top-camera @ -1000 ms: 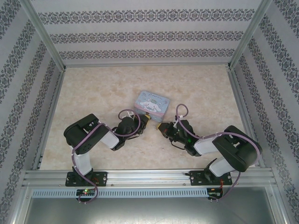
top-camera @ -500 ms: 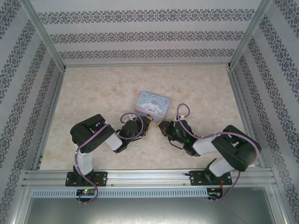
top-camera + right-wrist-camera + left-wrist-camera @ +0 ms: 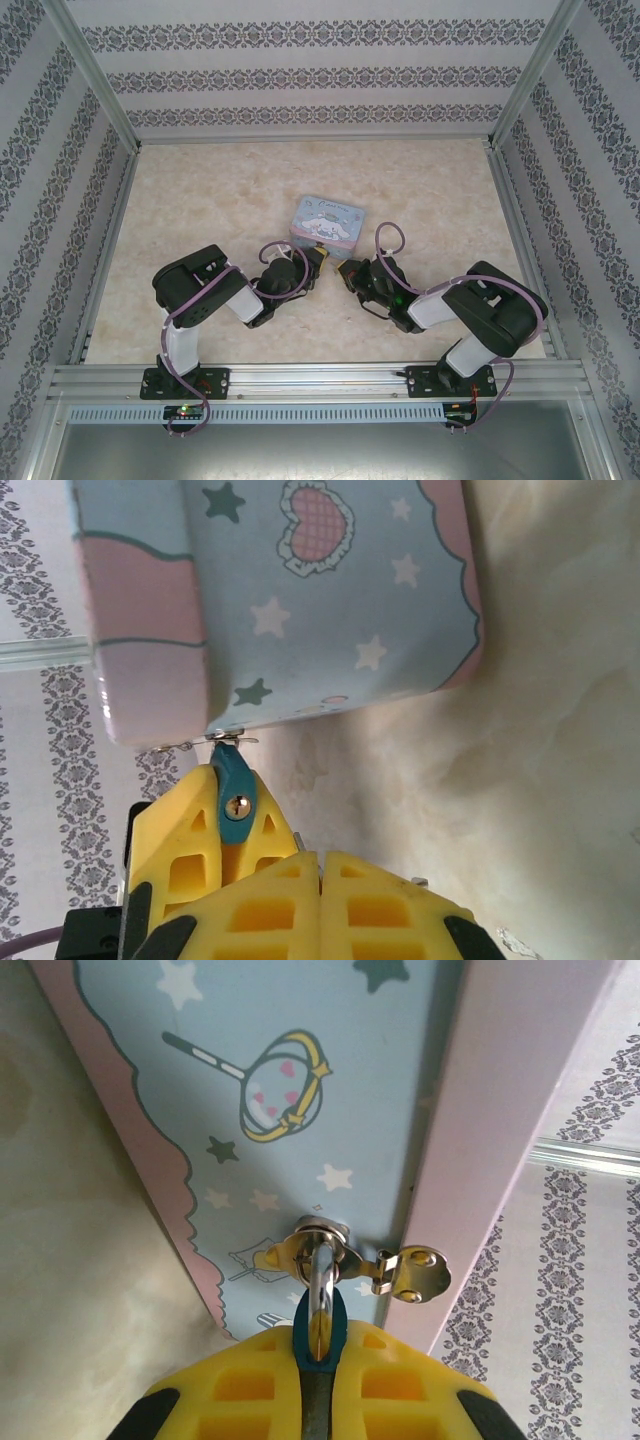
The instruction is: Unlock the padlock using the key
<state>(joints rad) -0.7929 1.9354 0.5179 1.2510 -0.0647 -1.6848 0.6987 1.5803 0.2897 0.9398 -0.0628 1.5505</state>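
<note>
The padlock [image 3: 321,1332] is tiny, with a teal body and a silver shackle that passes through the hasp [image 3: 322,1250] of a pastel-blue cartoon tin [image 3: 325,222]. My left gripper [image 3: 318,1392] is shut on the padlock's body. In the right wrist view the padlock [image 3: 236,802] shows its brass keyhole, facing my right gripper [image 3: 320,872]. That gripper is shut, a short way below and right of the keyhole. Thin metal bits of the key [image 3: 297,835] peek out beside its fingertips; the rest is hidden. Seen from above, the left gripper [image 3: 316,262] and the right gripper [image 3: 346,271] nearly meet at the tin's near edge.
The tin's blue front wall [image 3: 330,600] rises just beyond both grippers. Marbled tabletop [image 3: 200,200] lies open to the left, right and behind the tin. Patterned walls and metal rails [image 3: 310,378] enclose the table.
The left arm's elbow has swung right and lower, and the tin turned slightly with it. The right arm's elbow has shifted left, with its gripper still beside the padlock.
</note>
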